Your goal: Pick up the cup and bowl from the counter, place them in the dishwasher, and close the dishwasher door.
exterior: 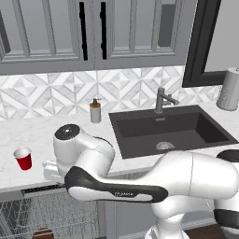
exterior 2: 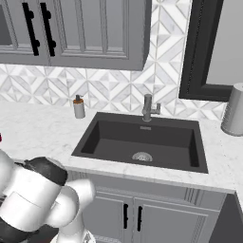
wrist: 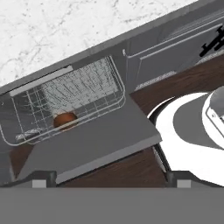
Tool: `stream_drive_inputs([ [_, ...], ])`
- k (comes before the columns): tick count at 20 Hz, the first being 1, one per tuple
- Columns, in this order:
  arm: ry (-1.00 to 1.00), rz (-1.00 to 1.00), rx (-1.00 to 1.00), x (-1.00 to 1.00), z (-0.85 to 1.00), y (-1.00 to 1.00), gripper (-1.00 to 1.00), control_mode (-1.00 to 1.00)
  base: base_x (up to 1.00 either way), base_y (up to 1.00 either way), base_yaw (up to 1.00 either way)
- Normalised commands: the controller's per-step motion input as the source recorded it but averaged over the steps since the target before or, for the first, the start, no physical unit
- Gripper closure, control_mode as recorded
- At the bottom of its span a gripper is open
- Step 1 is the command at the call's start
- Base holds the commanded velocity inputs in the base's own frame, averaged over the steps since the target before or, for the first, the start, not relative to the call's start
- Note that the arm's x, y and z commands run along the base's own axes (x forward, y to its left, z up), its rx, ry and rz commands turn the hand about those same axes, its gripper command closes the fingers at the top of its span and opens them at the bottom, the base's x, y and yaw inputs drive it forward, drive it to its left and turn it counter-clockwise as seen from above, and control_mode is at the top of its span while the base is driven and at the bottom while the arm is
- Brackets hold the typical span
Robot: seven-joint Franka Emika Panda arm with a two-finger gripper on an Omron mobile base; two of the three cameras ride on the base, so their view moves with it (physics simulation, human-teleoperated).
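The red cup (exterior: 23,158) stands upright on the white marble counter (exterior: 42,133), left of the black sink (exterior: 170,130). A sliver of the cup (exterior 2: 0,138) shows at the left edge of the right base view. The brown bowl (wrist: 65,120) sits in the wire rack (wrist: 74,94) of the open dishwasher, and the bowl (exterior: 43,232) also peeks up at the bottom of the left base view. The dishwasher door (wrist: 92,148) lies folded down flat. My gripper (wrist: 111,180) hovers above the door, open, with nothing between its fingertips (wrist: 41,178).
A grey soap dispenser (exterior: 95,111) stands by the sink's back left corner, and a faucet (exterior: 163,99) stands behind the sink. A paper towel roll (exterior: 228,88) is at the far right. Grey cabinet doors (wrist: 166,65) adjoin the dishwasher. My arm (exterior: 140,182) crosses the counter's front edge.
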Motion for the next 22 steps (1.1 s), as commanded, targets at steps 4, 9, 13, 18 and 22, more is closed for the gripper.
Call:
stream_drive_inputs([
  [4, 0.15, -0.01, 0.13, 0.26, 1.0, -0.78, -1.0, -1.0, 0.0, 0.0, 0.0],
  [9, 0.03, 0.19, 0.03, 0.34, 0.93, -0.39, -1.0, -1.0, 0.0, 0.0, 0.0],
  [13, 0.11, 0.32, 0.02, 0.9, 0.66, 0.01, -1.0, -1.0, 0.0, 0.0, 0.0],
  [18, 0.06, 0.32, 0.0, 0.91, 0.43, 0.0, -1.0, -1.0, 0.0, 0.0, 0.0],
  [22, 0.0, 0.19, -0.05, 0.56, 0.09, 0.41, -1.0, -1.0, 0.0, 0.0, 0.0],
])
